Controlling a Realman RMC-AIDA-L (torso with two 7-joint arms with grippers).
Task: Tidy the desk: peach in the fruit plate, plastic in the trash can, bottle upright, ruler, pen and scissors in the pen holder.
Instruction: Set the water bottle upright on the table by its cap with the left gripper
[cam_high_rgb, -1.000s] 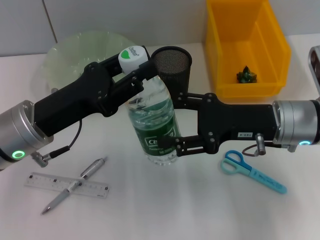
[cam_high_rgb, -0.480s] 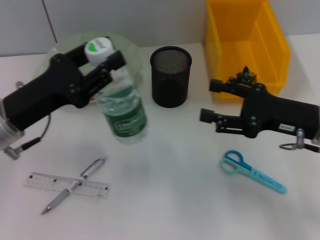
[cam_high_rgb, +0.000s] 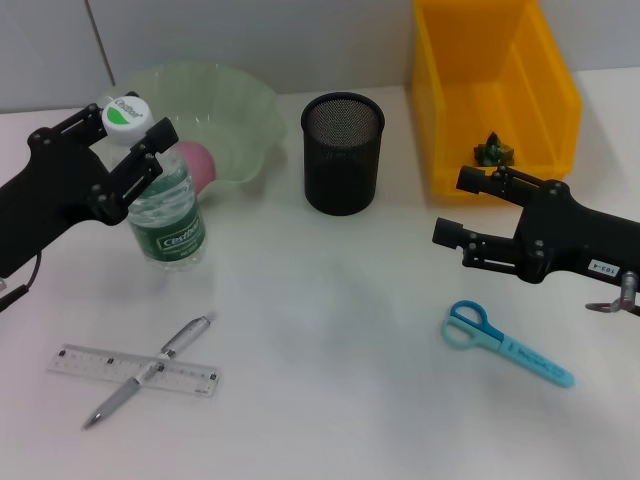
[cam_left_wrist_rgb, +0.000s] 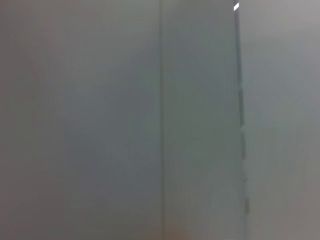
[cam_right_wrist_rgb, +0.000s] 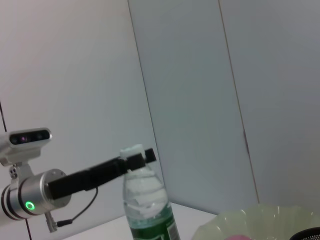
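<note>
1. My left claw (cam_high_rgb: 135, 140) has carried the bottle (cam_high_rgb: 167, 215) leftward; it now stands upright on the tabletop (cam_high_rgb: 330, 350), claw pinching its neck.
2. Nearest me, the pen (cam_high_rgb: 150, 369) lies across the ruler (cam_high_rgb: 134, 371); the scissors (cam_high_rgb: 507, 343) lie on my right.
3. My right claw (cam_high_rgb: 455, 208) hangs spread above the scissors.
4. Farther back: pen holder (cam_high_rgb: 342, 152), fruit plate (cam_high_rgb: 235, 110) holding the peach (cam_high_rgb: 201, 163), trash can (cam_high_rgb: 493, 95).
</note>
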